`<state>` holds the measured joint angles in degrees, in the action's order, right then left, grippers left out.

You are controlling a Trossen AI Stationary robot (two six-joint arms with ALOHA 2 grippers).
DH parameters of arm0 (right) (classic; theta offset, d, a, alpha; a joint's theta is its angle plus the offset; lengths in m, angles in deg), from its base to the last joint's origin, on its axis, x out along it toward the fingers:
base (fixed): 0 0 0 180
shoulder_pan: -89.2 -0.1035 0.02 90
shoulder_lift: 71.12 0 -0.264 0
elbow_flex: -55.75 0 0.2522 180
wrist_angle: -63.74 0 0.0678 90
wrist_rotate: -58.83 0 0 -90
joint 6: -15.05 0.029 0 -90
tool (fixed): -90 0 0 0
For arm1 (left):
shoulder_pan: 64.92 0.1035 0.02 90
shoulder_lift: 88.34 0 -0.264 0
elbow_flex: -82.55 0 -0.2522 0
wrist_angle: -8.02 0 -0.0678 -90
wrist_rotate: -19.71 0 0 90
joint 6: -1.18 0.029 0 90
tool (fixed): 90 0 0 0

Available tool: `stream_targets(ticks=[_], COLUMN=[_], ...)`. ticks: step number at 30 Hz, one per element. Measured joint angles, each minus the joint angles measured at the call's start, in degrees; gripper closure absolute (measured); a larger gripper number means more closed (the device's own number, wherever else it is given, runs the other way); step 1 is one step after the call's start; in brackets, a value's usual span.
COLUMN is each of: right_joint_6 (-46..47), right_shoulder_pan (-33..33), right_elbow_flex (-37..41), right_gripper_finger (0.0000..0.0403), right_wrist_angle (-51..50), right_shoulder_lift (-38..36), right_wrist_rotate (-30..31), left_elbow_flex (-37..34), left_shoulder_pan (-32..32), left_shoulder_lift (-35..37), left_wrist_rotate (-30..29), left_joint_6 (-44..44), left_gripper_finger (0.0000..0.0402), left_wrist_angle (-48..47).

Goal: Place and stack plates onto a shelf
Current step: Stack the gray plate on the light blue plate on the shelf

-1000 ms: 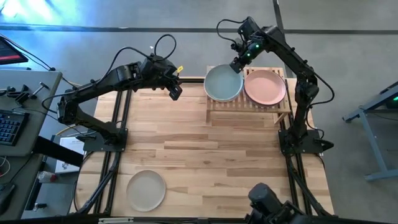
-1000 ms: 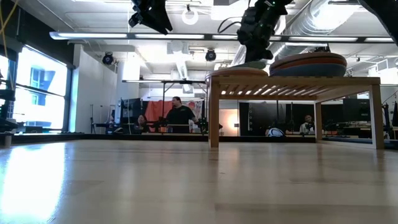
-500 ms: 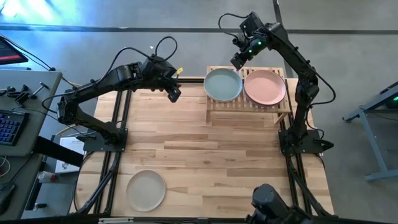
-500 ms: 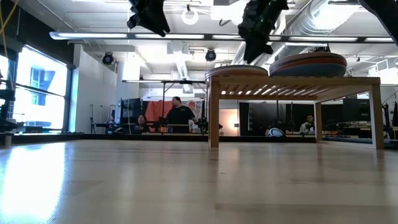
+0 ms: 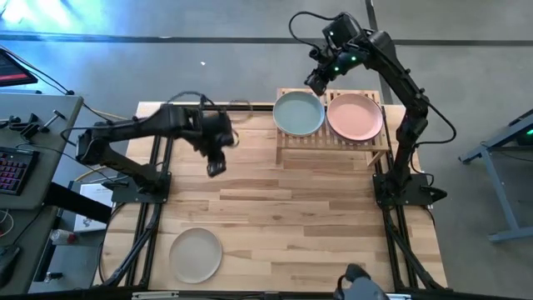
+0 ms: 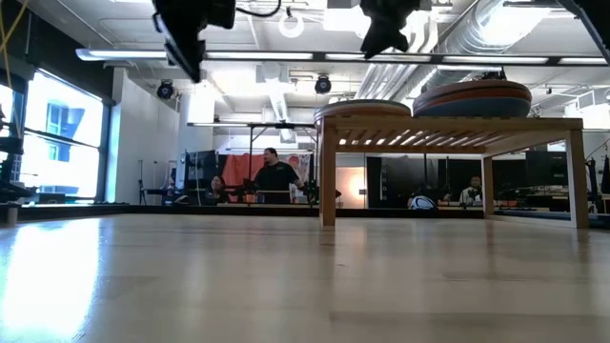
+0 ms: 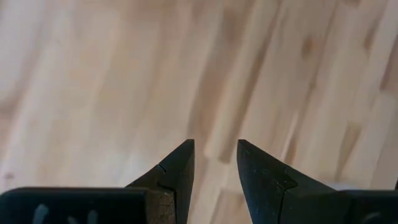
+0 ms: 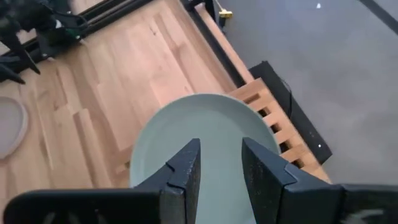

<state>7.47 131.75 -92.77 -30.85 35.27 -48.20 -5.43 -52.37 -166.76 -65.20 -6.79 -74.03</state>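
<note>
- The dark two-finger right gripper [image 5: 316, 81] has been raised clear of the round sage-green plate [image 5: 299, 113], which is left on the low light bamboo slatted shelf [image 5: 333, 146]; its fingers are parted with nothing between them.
- The dark left gripper [image 5: 215, 166] has been swung from the table's far edge out over the plank-wood table [image 5: 291, 217], its empty fingers slightly apart.
- One more plate is thus judged delivered; the round beige plate [image 5: 196, 254] at the near left edge remains to be fetched.
- A round pink plate [image 5: 356, 116] tops the neighbouring stack.
- No obstacle is seen between left gripper and beige plate.
</note>
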Motion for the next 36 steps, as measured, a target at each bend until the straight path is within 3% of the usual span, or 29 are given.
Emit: stream_targets(ticks=[7, 20, 36], right_joint_6=[5.08, 13.16, 16.72], right_shoulder_pan=[-3.43, -14.54, -25.6], right_elbow_flex=[-0.21, -0.21, -0.21], right_gripper_finger=[0.0308, 0.0308, 0.0308], right_wrist_angle=[-2.12, -3.42, -3.43], right_shoulder_lift=[-0.76, -0.76, -0.76], right_wrist_rotate=[0.25, 0.1, 4.99], left_elbow_flex=[-7.8, -18.59, -27.27], left_shoulder_pan=[-7.74, -22.27, -40.65], left_shoulder_lift=[-0.03, -0.01, -0.01], left_wrist_rotate=[0.67, 2.31, 1.98], left_joint_6=[-1.03, -11.17, -23.22], left_gripper_finger=[0.0294, 0.0294, 0.0293], left_wrist_angle=[-1.49, -0.25, 14.14])
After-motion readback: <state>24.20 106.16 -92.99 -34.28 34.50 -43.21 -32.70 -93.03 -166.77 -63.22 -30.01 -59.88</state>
